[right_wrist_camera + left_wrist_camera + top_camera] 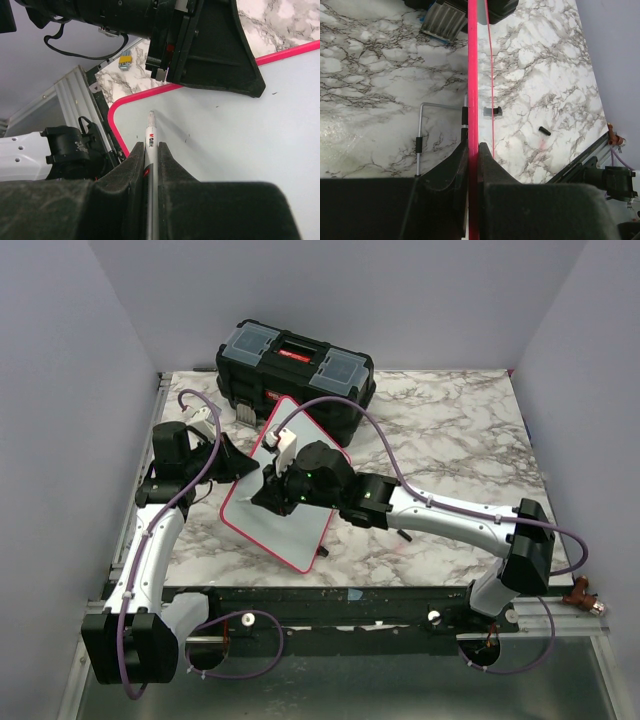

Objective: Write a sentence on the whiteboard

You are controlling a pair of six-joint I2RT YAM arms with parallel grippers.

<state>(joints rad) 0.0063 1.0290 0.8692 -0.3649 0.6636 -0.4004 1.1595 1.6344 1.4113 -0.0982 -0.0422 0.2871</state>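
Left gripper (473, 147) is clamped on the whiteboard (240, 150) at its left rim. Right gripper (151, 147) is clamped on the marker (150, 131), tip aimed at the blank face near that rim.

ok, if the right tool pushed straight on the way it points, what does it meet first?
The whiteboard. The marker in the right tool leads, its tip aimed at the white face near the pink corner rim. Whether it already touches is unclear.
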